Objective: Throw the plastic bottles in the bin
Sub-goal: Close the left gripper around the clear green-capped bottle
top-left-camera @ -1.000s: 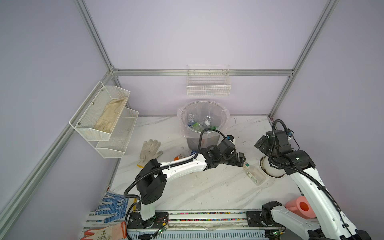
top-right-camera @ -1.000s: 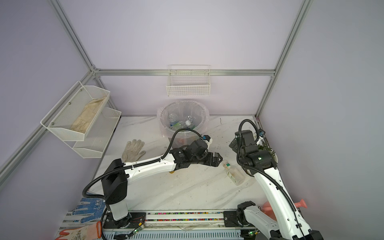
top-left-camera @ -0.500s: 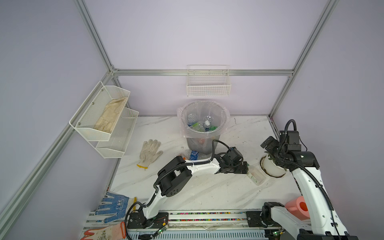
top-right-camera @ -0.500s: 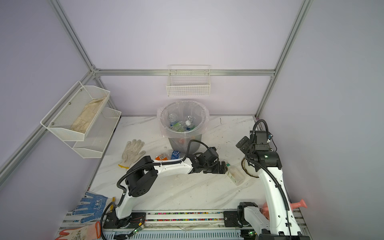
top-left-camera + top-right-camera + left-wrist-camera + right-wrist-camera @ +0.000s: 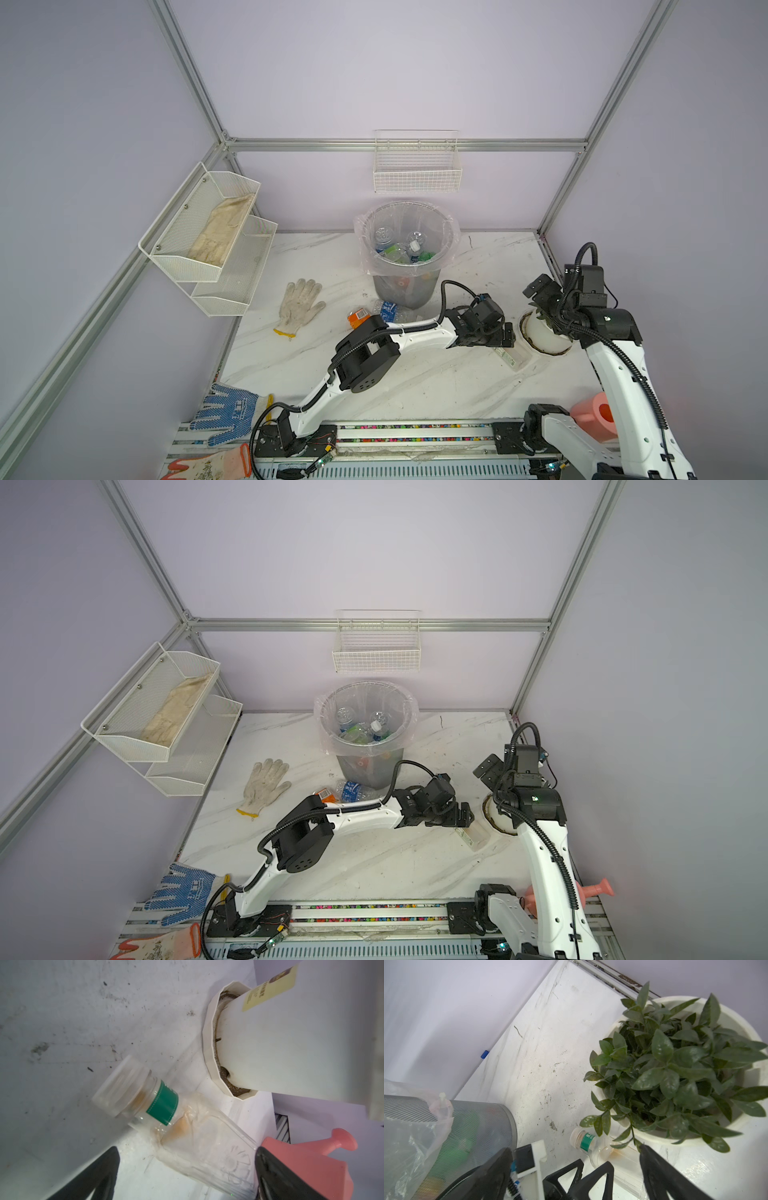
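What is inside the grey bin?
In the bin, several plastic bottles lie piled: clear ones with blue labels, one green bottle. Whatever lies under this top layer is hidden.

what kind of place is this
Likely a robot test cell dressed as a home corner: aluminium frame around lilac walls, two arms on a rail, marble-look tabletop with bin and potted plant.

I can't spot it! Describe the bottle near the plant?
Find the white plant pot on the table's right. A clear bottle lies beside it. Only it has a green neck band; those by the bin show blue and orange.
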